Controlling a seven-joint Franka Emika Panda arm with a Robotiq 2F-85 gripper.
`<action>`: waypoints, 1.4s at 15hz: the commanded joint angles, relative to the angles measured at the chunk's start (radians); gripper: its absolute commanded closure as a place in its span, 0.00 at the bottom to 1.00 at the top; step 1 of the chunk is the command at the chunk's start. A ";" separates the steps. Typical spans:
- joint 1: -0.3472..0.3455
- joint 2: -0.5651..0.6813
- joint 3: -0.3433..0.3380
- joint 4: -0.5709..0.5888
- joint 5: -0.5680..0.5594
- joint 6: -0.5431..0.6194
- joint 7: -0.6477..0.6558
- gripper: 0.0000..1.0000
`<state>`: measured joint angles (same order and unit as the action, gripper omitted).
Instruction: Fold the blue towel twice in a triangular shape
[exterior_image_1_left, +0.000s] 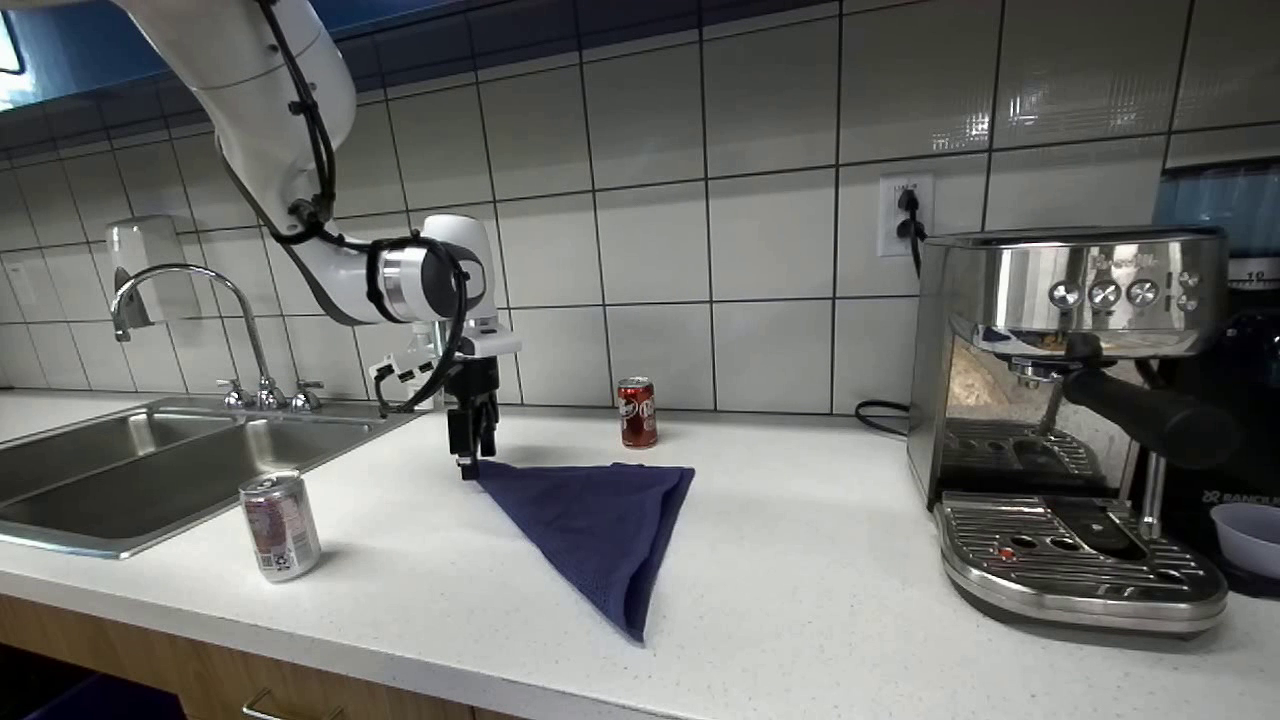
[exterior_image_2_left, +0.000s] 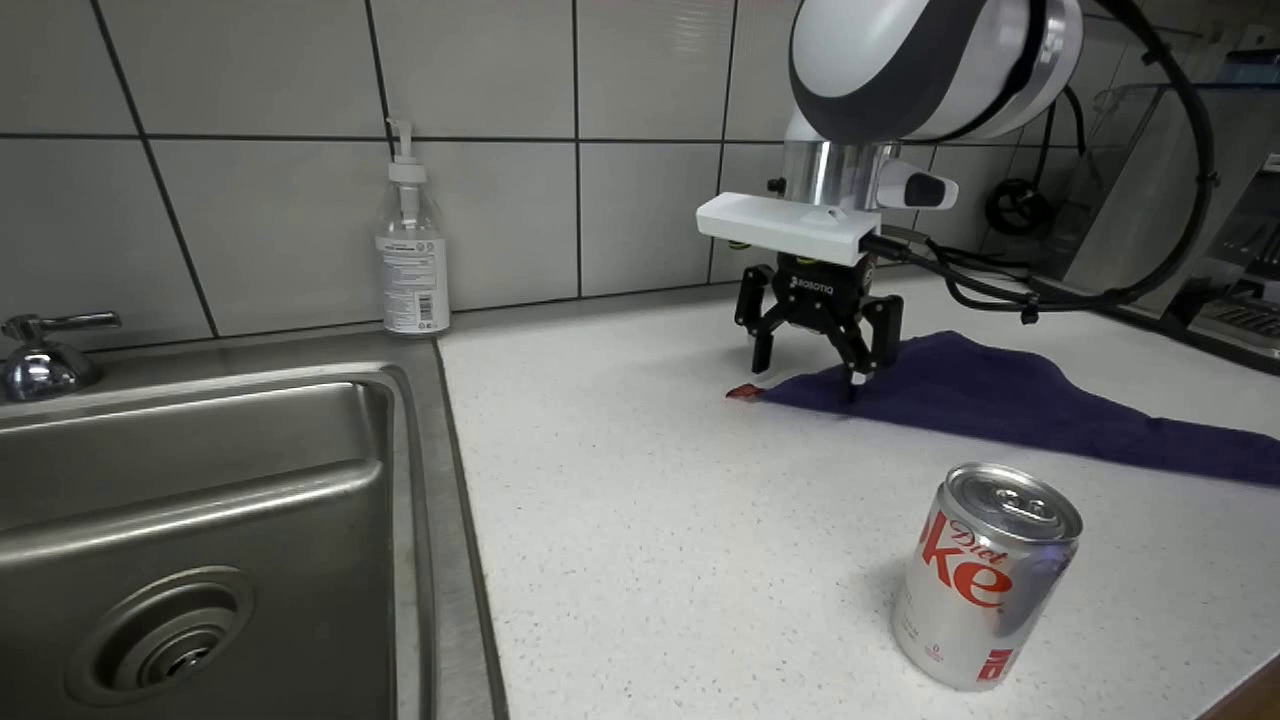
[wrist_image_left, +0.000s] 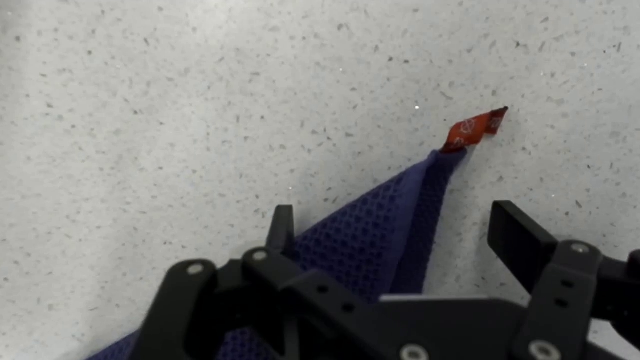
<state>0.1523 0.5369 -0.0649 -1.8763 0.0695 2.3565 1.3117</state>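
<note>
The blue towel (exterior_image_1_left: 590, 520) lies on the counter as a folded triangle, with a second layer showing along its right edge. It also shows in an exterior view (exterior_image_2_left: 1000, 395) as a low dark band. A small red tag (wrist_image_left: 470, 131) sticks out of its pointed corner, and it shows in an exterior view too (exterior_image_2_left: 744, 393). My gripper (exterior_image_1_left: 476, 464) is open, pointing down close to the counter at that corner. In the wrist view the gripper (wrist_image_left: 395, 217) has its fingers wide apart, with the corner strip between them. The left finger touches or overlaps the towel's edge; the right finger is apart from it.
A silver can (exterior_image_1_left: 280, 527) stands near the front edge and a red can (exterior_image_1_left: 637, 412) by the wall. A sink (exterior_image_2_left: 410, 560) lies beside the counter. A pump bottle (exterior_image_2_left: 413, 250) stands at the wall. A coffee machine (exterior_image_1_left: 1075, 430) stands at the right.
</note>
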 joint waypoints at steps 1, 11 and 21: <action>0.010 0.013 -0.007 0.028 -0.009 -0.012 0.026 0.28; 0.006 -0.006 -0.005 0.015 -0.008 -0.010 0.013 1.00; -0.022 -0.076 0.009 -0.041 0.019 -0.012 -0.036 0.99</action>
<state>0.1501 0.5203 -0.0649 -1.8746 0.0718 2.3560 1.3069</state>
